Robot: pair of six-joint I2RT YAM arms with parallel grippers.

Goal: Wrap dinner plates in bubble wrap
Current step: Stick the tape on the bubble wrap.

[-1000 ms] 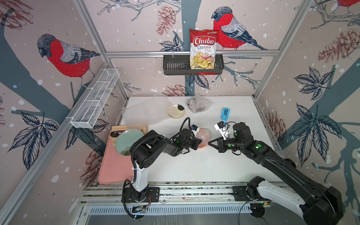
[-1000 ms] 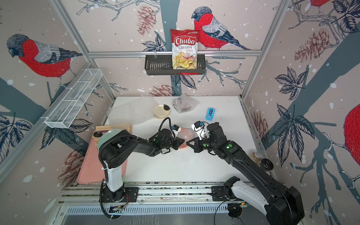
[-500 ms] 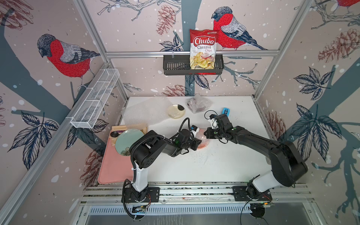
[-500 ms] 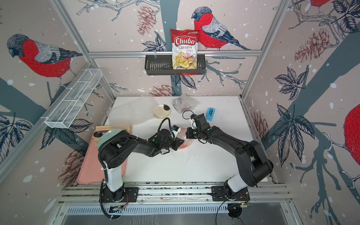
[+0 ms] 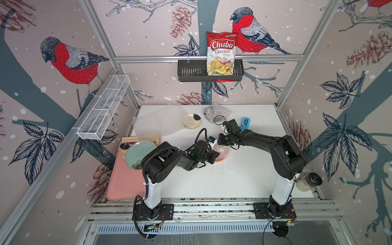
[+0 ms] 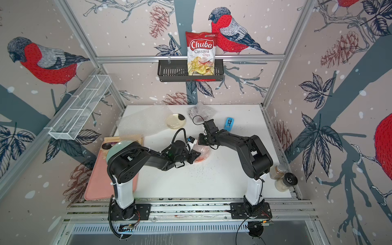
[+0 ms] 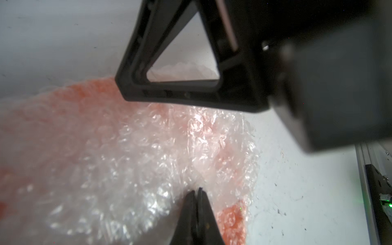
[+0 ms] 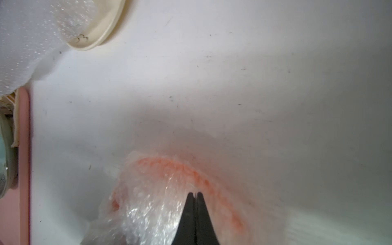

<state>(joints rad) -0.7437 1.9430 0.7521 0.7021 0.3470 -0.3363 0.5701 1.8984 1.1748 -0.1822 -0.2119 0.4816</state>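
The orange dinner plate (image 5: 223, 154) lies mid-table, bundled in crinkled bubble wrap (image 7: 148, 152). My left gripper (image 7: 196, 191) is shut, its tips pressed into the wrap on top of the plate. My right gripper (image 8: 194, 194) is also shut, its tips touching the wrap at the plate's far edge (image 5: 221, 141). A cream plate with a dark patch (image 5: 191, 121) sits further back, half under a flat loose bubble wrap sheet (image 5: 157, 123). A dark red plate bundled in wrap (image 5: 214, 112) lies by the back wall.
A blue tape dispenser (image 5: 245, 123) stands behind the right arm. The pale green plate (image 5: 139, 153) rests on a pink tray (image 5: 123, 184) at the left edge. Two jars (image 6: 282, 178) stand at the front right corner. A chips bag (image 5: 221, 54) hangs in the wall shelf.
The right arm has folded back and swung its gripper from the near right side of the wrapped orange plate to its far edge. The left arm has stayed put.
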